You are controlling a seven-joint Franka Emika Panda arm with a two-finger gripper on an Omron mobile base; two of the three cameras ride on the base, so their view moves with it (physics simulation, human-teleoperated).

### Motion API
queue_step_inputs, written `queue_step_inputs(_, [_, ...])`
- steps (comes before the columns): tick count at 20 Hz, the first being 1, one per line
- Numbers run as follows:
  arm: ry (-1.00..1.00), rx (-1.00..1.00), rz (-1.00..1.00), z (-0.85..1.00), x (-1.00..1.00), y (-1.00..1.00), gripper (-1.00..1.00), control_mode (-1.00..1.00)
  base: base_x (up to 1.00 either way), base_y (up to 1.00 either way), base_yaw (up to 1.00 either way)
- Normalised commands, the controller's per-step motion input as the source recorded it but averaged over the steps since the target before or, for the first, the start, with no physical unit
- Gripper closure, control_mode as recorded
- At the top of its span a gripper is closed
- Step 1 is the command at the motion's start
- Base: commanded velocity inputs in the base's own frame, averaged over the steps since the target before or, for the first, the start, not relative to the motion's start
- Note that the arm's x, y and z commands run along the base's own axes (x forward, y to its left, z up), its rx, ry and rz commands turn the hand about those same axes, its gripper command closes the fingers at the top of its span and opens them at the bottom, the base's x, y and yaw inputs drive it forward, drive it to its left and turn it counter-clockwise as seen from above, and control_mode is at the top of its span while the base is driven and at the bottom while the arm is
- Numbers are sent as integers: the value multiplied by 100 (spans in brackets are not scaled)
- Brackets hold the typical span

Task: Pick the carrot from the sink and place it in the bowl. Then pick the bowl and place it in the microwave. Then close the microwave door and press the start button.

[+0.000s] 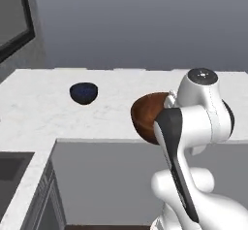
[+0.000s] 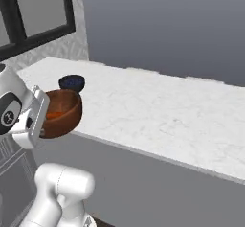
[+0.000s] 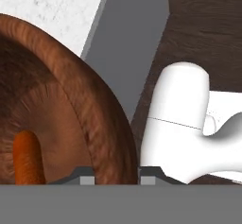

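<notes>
White marble counter, dark bowl at ten o'clock | gripper clamped on bowl rim, carrot inside, lifted past counter edge | risk: tilting spills carrot.

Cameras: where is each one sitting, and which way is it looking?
Left base view: behind the arm's left, looking forward over the white marble counter; arm lower right.
Right base view: behind its right, same counter; arm lower left.
Hand view: on the hand, looking along the gripper, whose fingers straddle the rim.
Shared: the round reddish-brown wooden bowl held off the counter's edge; the thin orange carrot lies inside.
</notes>
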Motion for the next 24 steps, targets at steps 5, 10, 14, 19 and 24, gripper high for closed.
queue_step_inputs(5, [0,0,0,0,0,0,100,100,-10,5,-98])
queue_step_inputs(10, [0,0,0,0,0,0,100,100,-11,2,-99])
queue_step_inputs(14, [0,0,0,0,0,0,100,100,-25,1,-95])
queue_step_inputs(19, [0,0,0,0,0,0,100,100,-23,1,-95])
queue_step_inputs(24, [0,0,0,0,0,0,100,100,7,-17,-83])
